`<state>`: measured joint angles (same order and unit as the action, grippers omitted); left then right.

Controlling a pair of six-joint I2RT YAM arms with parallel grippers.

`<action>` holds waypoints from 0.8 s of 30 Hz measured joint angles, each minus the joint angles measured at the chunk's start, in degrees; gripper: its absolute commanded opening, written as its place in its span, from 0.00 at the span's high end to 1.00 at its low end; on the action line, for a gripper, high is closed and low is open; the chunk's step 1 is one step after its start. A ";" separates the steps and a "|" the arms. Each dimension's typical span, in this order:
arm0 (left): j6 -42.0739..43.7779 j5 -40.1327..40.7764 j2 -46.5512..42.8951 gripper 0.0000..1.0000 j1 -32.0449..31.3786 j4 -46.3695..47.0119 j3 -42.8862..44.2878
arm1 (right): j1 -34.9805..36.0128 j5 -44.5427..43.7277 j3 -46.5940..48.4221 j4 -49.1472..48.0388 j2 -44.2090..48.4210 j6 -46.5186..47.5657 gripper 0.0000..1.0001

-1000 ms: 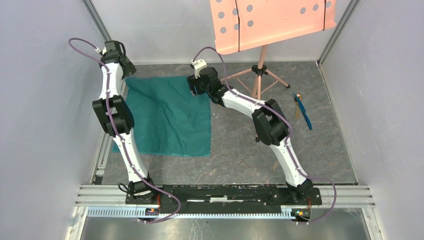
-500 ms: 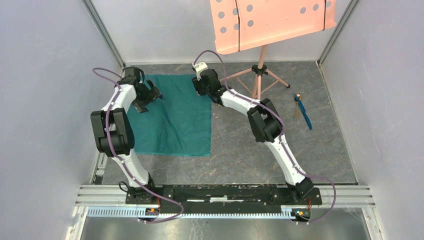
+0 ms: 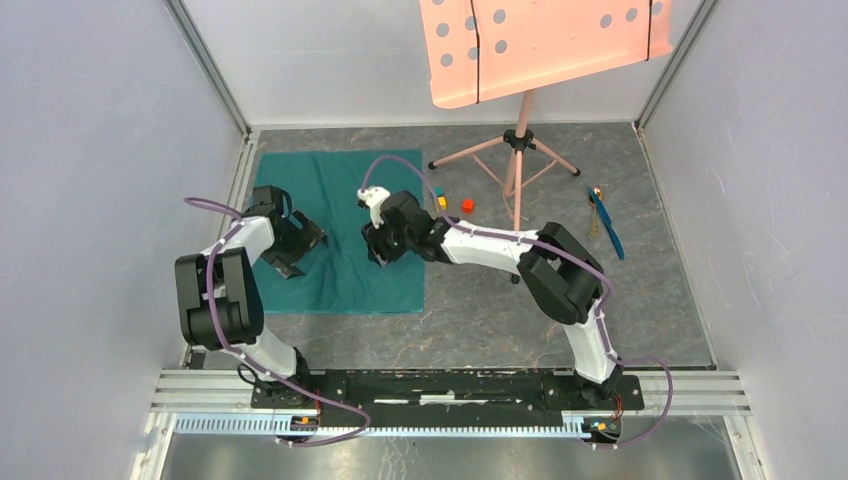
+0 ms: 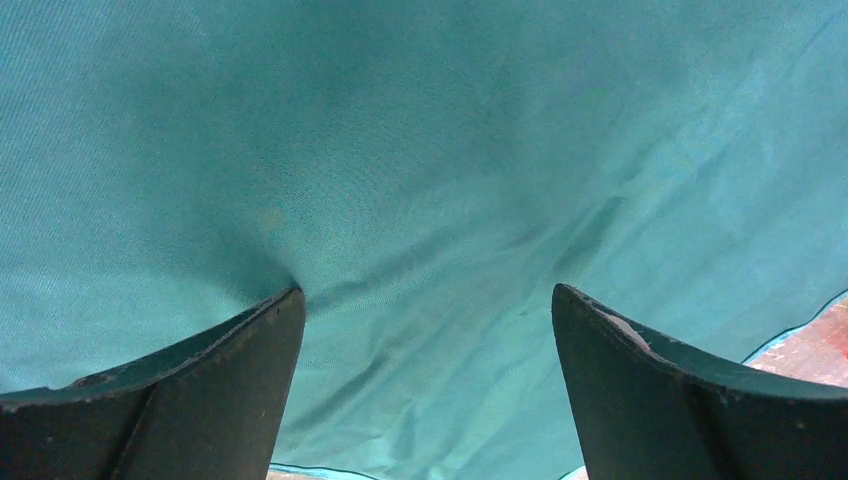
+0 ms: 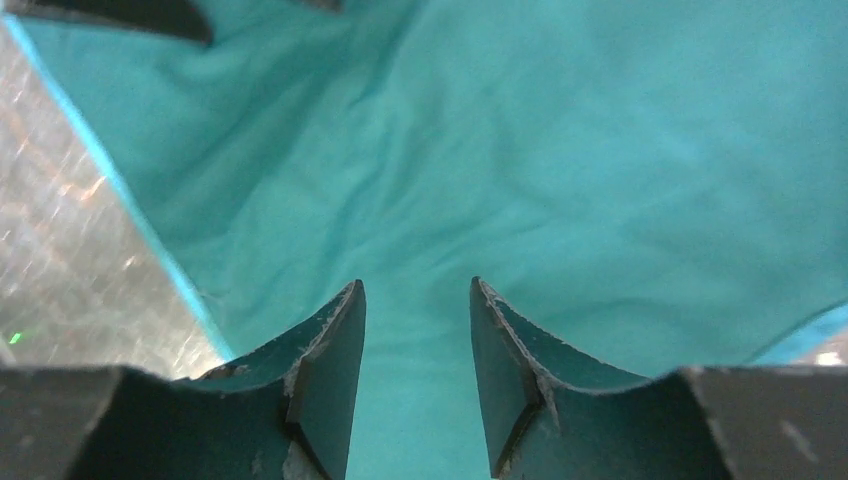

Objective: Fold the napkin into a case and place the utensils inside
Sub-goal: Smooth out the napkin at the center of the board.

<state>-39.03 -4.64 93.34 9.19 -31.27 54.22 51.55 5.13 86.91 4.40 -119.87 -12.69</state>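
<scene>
Your left claw (image 3: 298, 246) stands wide apart, empty, over the napkin (image 3: 335, 190), which lies spread at ten o'clock on the table (image 3: 480, 300). Your right claw (image 3: 378, 252), fingers narrowly apart, hovers near the cloth's three o'clock edge. Both utensils (image 3: 604, 222) lie at two o'clock, well apart from it.

- One napkin (image 3: 340, 200), a single teal cloth.
- Two utensils (image 3: 604, 220), lying together: one blue piece (image 3: 612, 240) and one spoon (image 3: 596, 192).
- Three small cubes, as far as their size lets them be counted: one red cube (image 3: 467, 206), one yellow cube (image 3: 441, 204) and one teal cube (image 3: 437, 191).
- One stand (image 3: 517, 140), with three legs and one pink plate.
- Two robot arms: one left arm (image 3: 215, 300) and one right arm (image 3: 560, 285).
- Two grippers, two fingers each: left gripper (image 4: 427, 290) and right gripper (image 5: 415, 282).
- Two purple cables, one per arm: left cable (image 3: 200, 205) and right cable (image 3: 670, 390).
</scene>
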 measured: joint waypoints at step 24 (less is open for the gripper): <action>2.01 1.16 -32.24 0.00 -2.21 -3.04 -11.39 | 5.01 -14.16 -15.50 9.18 11.30 -4.37 0.16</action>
<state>-37.01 -3.49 61.10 6.98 -34.30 42.83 56.55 -9.04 71.42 13.58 -108.57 -17.06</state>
